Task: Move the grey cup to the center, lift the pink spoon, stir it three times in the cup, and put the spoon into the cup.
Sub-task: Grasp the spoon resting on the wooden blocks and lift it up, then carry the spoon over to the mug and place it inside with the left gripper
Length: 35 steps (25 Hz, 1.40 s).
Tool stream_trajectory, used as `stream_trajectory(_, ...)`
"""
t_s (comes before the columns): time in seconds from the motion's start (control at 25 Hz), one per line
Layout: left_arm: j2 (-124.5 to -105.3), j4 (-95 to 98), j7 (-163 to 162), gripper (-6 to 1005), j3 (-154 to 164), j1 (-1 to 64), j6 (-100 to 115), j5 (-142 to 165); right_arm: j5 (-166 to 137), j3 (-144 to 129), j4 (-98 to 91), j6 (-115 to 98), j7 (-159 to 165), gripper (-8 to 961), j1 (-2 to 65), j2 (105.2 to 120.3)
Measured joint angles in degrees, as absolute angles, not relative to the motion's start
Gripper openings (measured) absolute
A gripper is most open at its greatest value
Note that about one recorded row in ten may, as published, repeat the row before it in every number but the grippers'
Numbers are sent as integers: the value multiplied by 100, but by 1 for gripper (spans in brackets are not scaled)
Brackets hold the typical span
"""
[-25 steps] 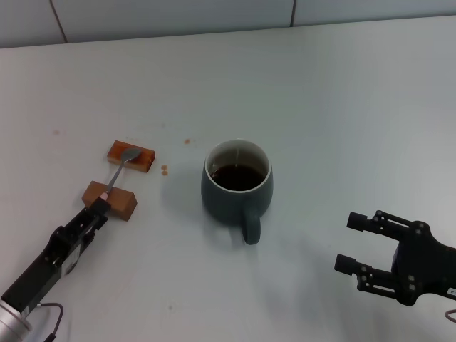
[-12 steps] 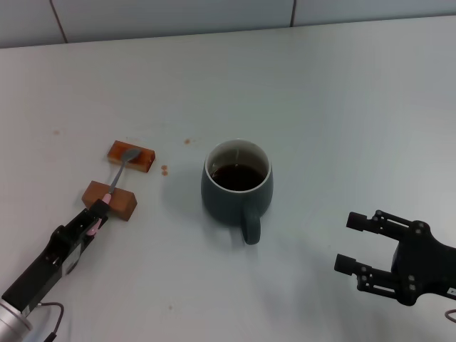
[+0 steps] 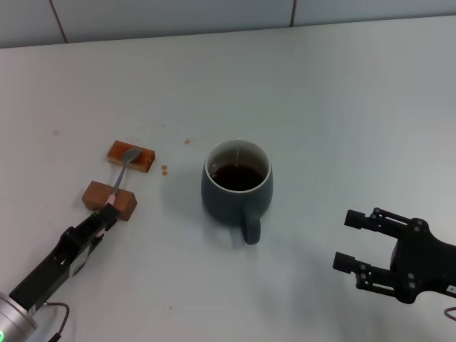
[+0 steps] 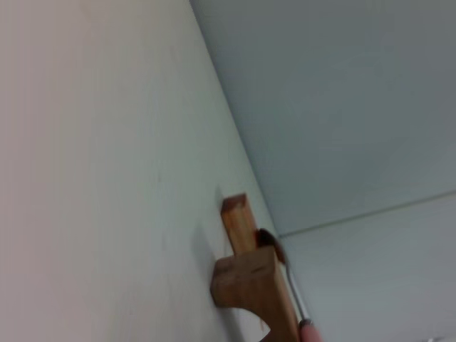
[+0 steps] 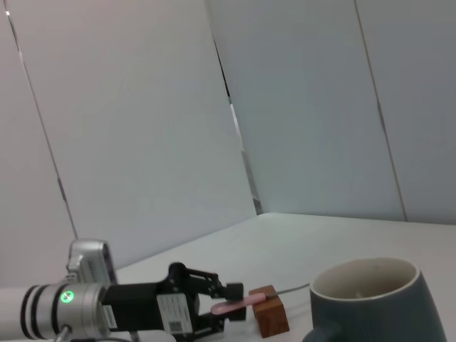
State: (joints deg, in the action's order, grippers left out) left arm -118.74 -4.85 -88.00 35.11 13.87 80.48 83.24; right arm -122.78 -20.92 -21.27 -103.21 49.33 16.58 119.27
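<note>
- Cup (image 3: 237, 182) stood mid-table (image 3: 342, 107), dark liquid (image 3: 238, 176) inside, handle toward the robot.
- Spoon (image 3: 120, 174) lay across two wooden blocks (image 3: 109, 199), left of the cup; bowl on the far block, pink handle end over the near one.
- Left pincer (image 3: 105, 218) low at the handle tip, fingers around it; whether gripping, couldn't tell.
- Right pincer (image 3: 354, 242) hung well right of the cup, fingers spread wide, empty.
</note>
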Motion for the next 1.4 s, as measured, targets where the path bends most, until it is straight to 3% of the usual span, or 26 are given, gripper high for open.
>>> stream_trajectory(0.4, -11863, -385, -8686, 208, 3595, 1391, 8021, 8324, -12278, -2092, -2138, -10351, 5020, 742, 1693, 11927)
stream_trajectory(0.56, -11856, -172, -8592, 129, 3583, 1310, 8238, 8324, -12278, -2092, -2136, -10350, 5020, 742, 1696, 11927)
stream_trajectory(0.76, -11855, 412, -8453, 129, 3880, 1417, 8609, 8373, -12278, -2098, -2128, -10331, 5020, 742, 1734, 11927)
stream_trajectory(0.96, -11820, 2744, -8707, 130, 4690, 1557, 8607, 8686, -12275, -2100, -2132, -10311, 5020, 742, 1769, 11927)
stream_trajectory(1.0, -11821, 4233, -9068, 130, 4759, 1537, 8484, 9236, -12275, -2100, -2132, -10311, 5020, 743, 1769, 11927)
stream_trajectory(1.08, -11819, 5339, -9322, 130, 4770, 1572, 8510, 9747, -12265, -2098, -2138, -10321, 5019, 743, 1771, 11925)
stream_trajectory(1.4, -11817, 8564, -10072, 130, 4976, 2134, 9340, 11570, -12238, -2044, -2170, -10341, 5019, 742, 1743, 11923)
